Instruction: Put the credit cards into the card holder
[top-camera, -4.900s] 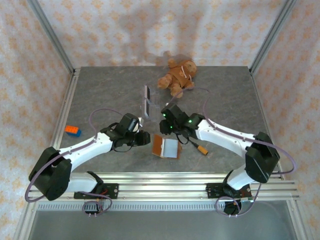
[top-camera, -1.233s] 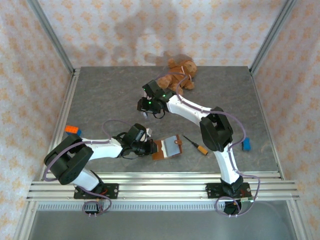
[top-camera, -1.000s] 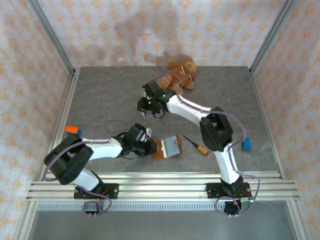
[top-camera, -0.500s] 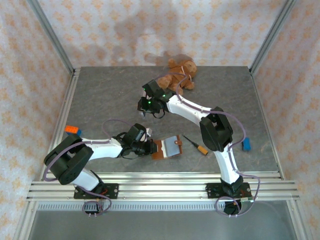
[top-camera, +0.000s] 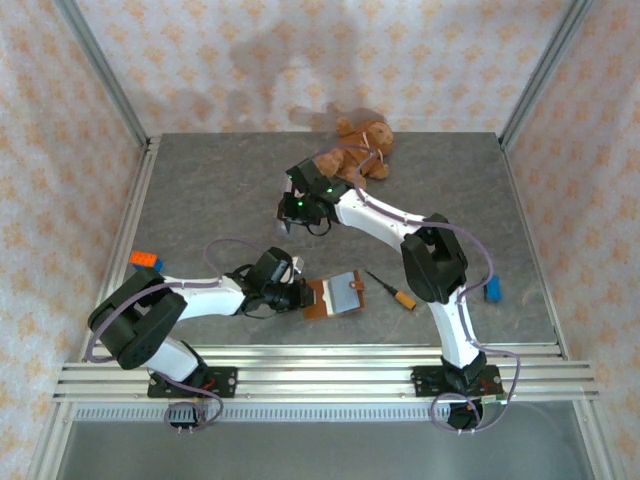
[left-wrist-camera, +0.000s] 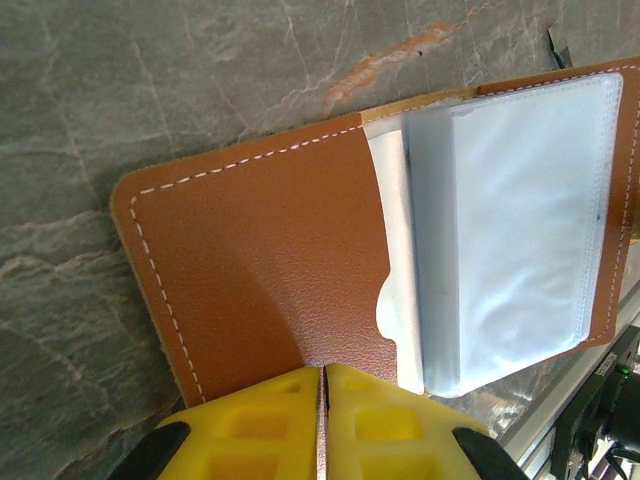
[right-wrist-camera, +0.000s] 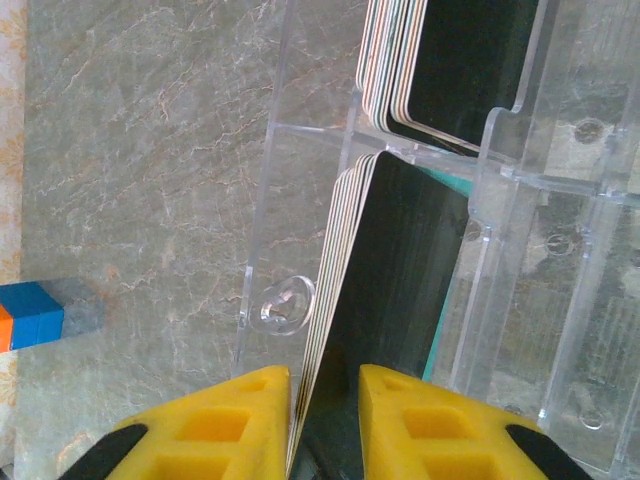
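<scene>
right jaws astride the credit cards (right-wrist-camera: 345, 300)
Cards stand on edge in the clear rack (right-wrist-camera: 268, 200), between those half-open jaws; left jaws clamped on the card holder (left-wrist-camera: 270, 260).

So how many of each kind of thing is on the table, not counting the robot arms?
Teddy bear: 1
Card holder: 1
Orange-handled tool: 1
Toy blocks: 2
Clear card rack: 1
Stacks of credit cards: 2
Total: 8

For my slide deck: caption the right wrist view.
Right tool straddling a stack of upright credit cards in a clear rack.
</scene>
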